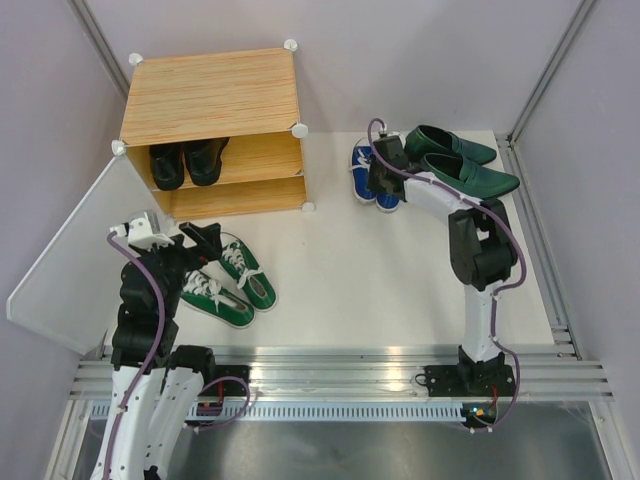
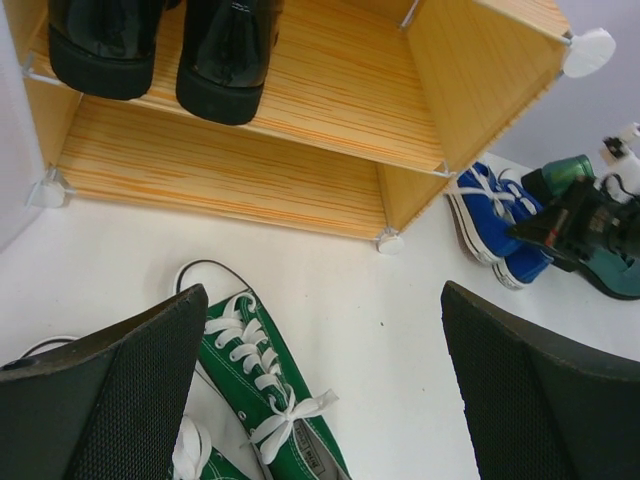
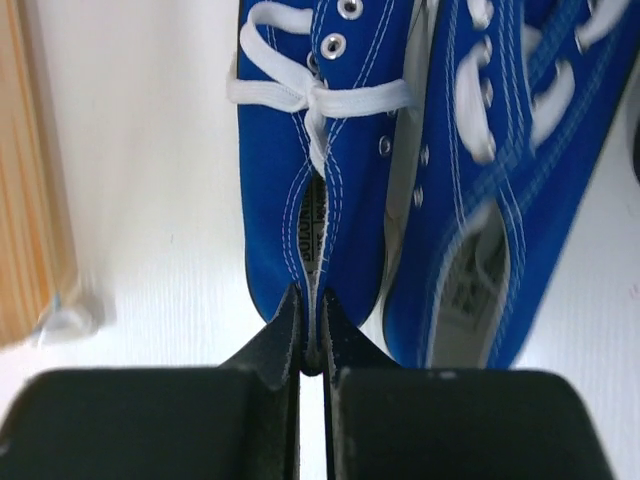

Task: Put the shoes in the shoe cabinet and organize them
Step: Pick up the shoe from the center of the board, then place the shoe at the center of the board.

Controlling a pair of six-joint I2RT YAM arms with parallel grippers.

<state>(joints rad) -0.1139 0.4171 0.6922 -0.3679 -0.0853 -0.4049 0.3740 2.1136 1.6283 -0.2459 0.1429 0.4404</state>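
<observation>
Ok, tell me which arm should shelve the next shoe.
Right. The right fingers are shut on the heel of a blue sneaker, the one nearer the cabinet. The left fingers stand open above the green sneakers, gripping nothing.

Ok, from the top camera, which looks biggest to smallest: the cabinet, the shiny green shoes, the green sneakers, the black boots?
1. The cabinet.
2. The shiny green shoes and green sneakers: about alike, so no ranking.
3. The black boots, though partly hidden inside the cabinet.
</observation>
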